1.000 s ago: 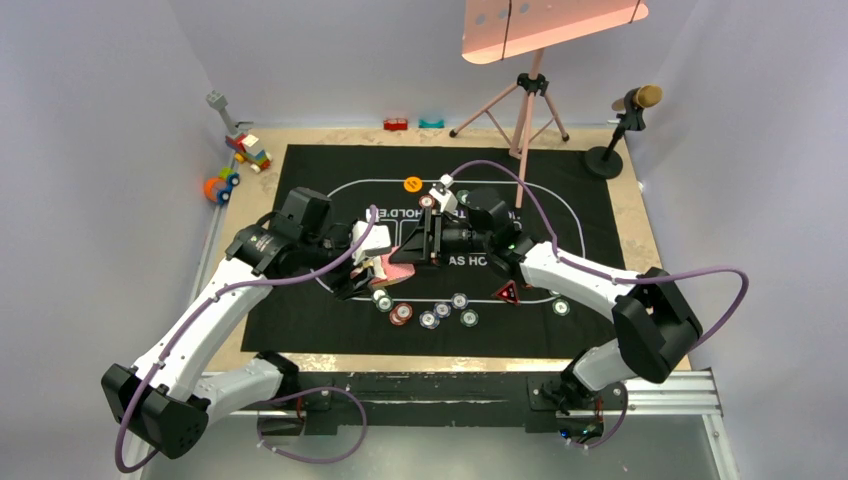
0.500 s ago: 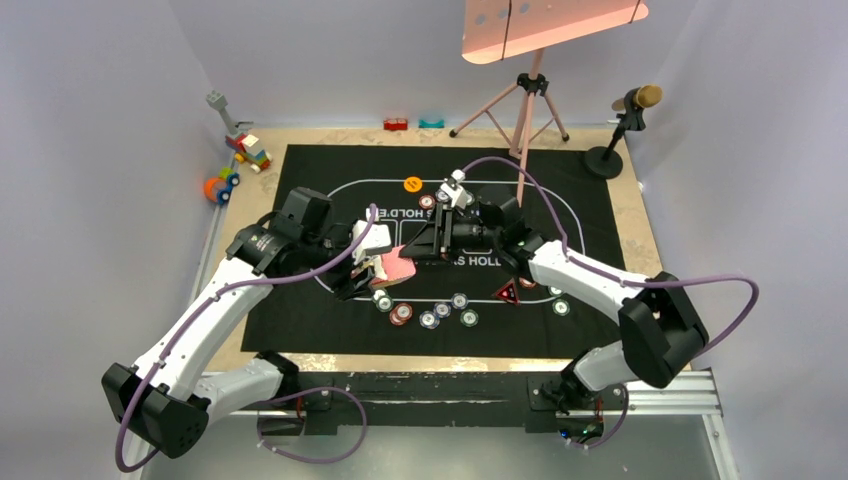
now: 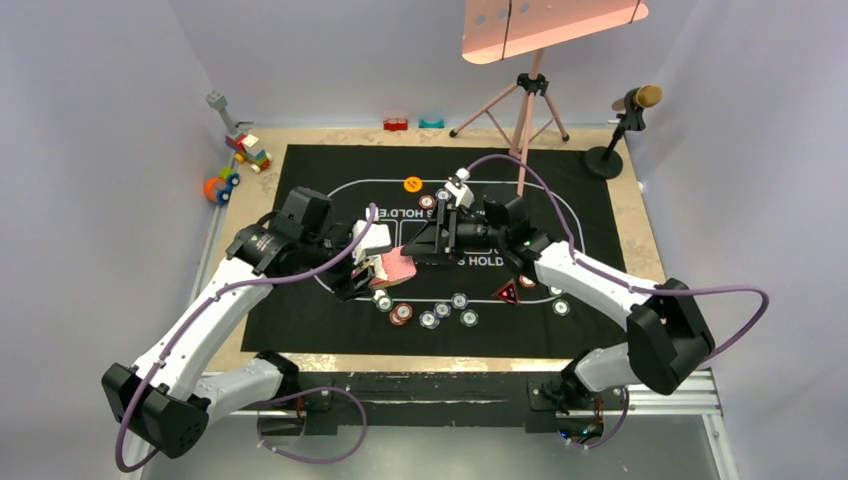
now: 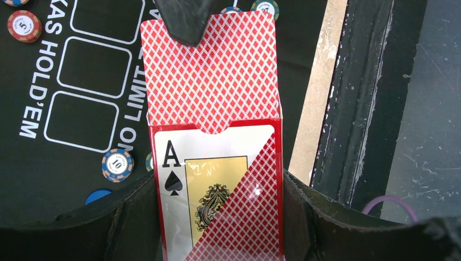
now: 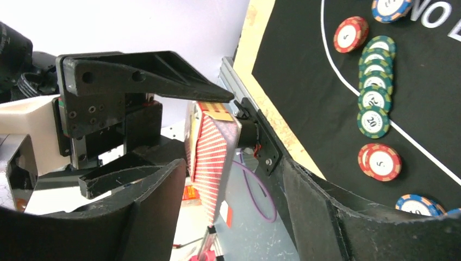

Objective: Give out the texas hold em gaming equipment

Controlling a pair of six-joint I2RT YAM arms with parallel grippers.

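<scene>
- The step in hand looks like drawing the deck out for dealing: the red cardboard card box (image 4: pixel 217 217), printed with an ace of spades, is held in the air over the near-left part of the black printed mat (image 3: pixel 600 200), just above a loose row of striped-edge poker chips (image 3: pixel 430 318).
- The left gripper (image 4: pixel 217 185) is clamped on the card box, one finger pressed against each long side.
- The red-lattice-backed playing cards (image 4: pixel 212 70) stick about halfway out of the box's open mouth.
- The long axis of the cards runs along the left gripper's reach, with the free end pointing away from it towards the right arm, and they lie roughly level across the mat.
- The right gripper (image 5: pixel 234 163) straddles that free end with its jaws spread wide. One finger overlaps the card edge, but nothing is pinched yet.
- Next, I judge, the right jaws must close flat on the exposed end and pull straight along that axis while the left holds firm. A skewed pull could jam or fan the cards.
</scene>
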